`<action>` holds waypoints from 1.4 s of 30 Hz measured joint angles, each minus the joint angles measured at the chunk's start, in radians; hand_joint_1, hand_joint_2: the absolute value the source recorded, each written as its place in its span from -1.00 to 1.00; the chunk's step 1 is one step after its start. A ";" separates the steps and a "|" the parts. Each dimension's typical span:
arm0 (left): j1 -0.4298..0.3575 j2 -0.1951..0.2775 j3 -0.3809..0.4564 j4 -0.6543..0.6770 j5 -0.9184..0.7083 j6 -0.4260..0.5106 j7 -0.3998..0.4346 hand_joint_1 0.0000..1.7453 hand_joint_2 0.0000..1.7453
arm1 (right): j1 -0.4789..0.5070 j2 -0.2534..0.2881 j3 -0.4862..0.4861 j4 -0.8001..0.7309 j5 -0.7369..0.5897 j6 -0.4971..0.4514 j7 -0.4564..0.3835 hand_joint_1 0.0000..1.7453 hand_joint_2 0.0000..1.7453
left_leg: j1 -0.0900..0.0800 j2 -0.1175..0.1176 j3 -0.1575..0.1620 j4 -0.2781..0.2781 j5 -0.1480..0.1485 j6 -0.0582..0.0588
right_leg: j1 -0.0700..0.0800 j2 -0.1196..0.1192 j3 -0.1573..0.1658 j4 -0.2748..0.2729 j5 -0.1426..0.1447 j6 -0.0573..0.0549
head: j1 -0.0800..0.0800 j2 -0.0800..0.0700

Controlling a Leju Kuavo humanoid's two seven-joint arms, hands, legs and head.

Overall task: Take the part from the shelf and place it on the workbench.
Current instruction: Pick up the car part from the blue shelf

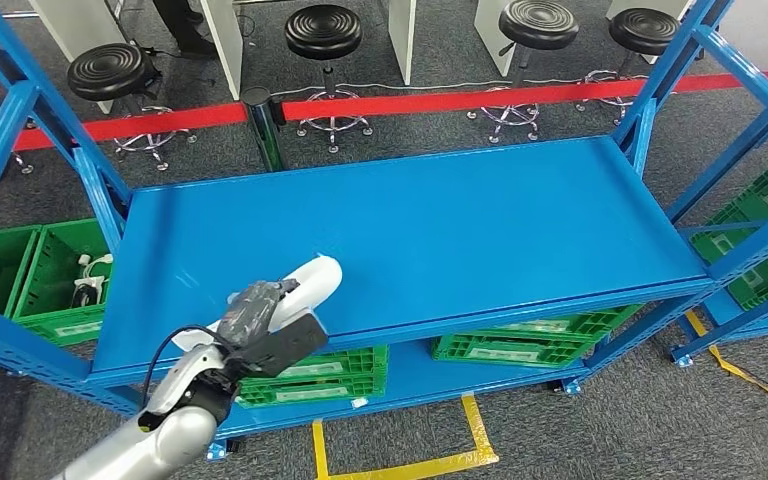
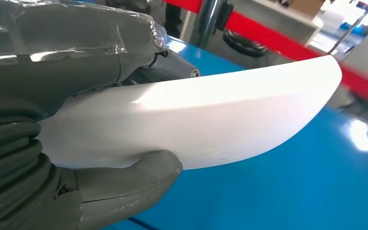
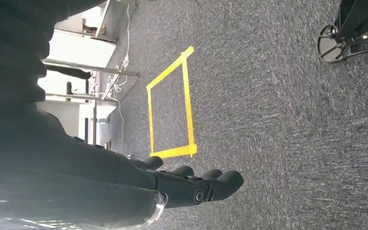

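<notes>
Left hand (image 1: 255, 312) of mine grips the white part (image 1: 305, 290) low and left in the head view, just above the blue shelf (image 1: 440, 230), so it can lift away; my right hand (image 3: 191, 187) hangs open.

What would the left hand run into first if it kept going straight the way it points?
Probably nothing at once. The left hand holds the white part aimed up and across the bare blue shelf. The way looks free; depth is unclear, so the part's tip might graze it.

One white part (image 1: 312, 286), one blue shelf (image 1: 440, 230), four black stools (image 1: 323, 31), several green crates (image 1: 60, 270), one red barrier tape (image 1: 440, 100).
</notes>
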 joint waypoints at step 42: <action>0.139 -0.064 0.125 -0.479 1.161 -0.290 -0.623 1.00 1.00 | 0.001 0.000 0.000 0.000 0.000 -0.003 -0.008 -1.00 1.00 | 0.000 0.002 0.000 0.000 -0.001 0.002 | 0.000 0.000 0.000 0.000 -0.001 0.001 | 0.000 0.000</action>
